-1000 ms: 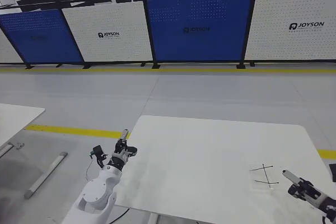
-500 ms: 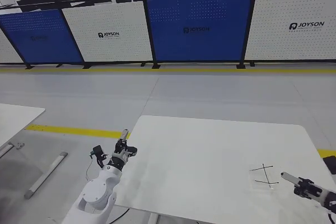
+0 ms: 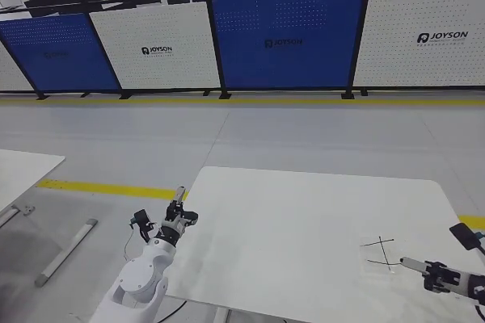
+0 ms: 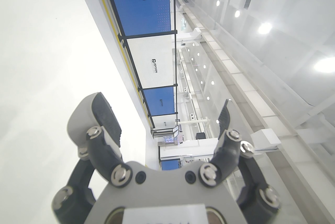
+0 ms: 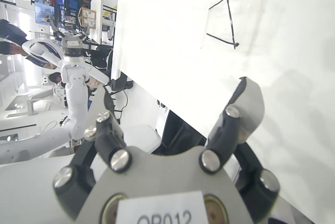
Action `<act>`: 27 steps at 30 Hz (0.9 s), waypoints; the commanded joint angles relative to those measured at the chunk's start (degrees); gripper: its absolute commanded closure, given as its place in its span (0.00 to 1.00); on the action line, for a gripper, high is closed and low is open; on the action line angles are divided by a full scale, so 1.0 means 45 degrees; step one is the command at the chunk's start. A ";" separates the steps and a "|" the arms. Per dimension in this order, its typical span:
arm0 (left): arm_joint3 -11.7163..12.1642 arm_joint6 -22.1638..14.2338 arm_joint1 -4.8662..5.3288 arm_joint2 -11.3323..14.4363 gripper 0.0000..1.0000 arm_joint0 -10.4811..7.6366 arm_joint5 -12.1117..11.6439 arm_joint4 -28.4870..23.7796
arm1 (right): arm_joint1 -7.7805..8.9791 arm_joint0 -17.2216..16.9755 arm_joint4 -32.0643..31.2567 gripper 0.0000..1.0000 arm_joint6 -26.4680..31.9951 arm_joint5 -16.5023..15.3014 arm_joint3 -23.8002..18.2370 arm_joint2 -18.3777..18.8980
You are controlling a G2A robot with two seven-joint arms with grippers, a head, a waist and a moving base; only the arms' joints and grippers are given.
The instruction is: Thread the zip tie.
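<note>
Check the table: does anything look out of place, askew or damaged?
Nothing looks damaged or spilled. The black zip ties lie loose and criss-crossed on the white table, none looped, just ahead of the open right gripper. That jumble is the only untidy thing.

I see blue and white perforated panels (image 3: 287, 44) along the far side, a grey floor (image 3: 307, 137) with yellow lines (image 3: 105, 189), and a side table (image 3: 16, 171) at left.
</note>
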 commanded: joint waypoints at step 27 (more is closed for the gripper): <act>0.0000 0.0000 0.0000 0.0000 0.00 0.0000 0.0000 0.0000 | 0.2685 0.0518 0.0231 0.00 0.0001 -0.0622 0.0007 -0.1919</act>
